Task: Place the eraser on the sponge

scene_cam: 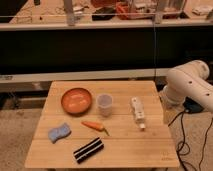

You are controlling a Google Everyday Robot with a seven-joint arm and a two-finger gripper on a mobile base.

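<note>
The eraser [89, 150], a flat black block with two white stripes, lies slanted near the front edge of the wooden table [150, 147]. The light blue sponge [59, 132] lies up and to the left of it, a short gap apart. My white arm [189, 86] shows, folded beside the table's right edge and well away from both objects. My gripper is in view too.
An orange bowl [76, 100] sits at the back left, with a translucent cup [104, 104] beside it. A carrot [94, 126] lies between the cup and the eraser. A white marker-like tool [137, 112] lies right of centre. Cables [180, 145] hang off the table's right side.
</note>
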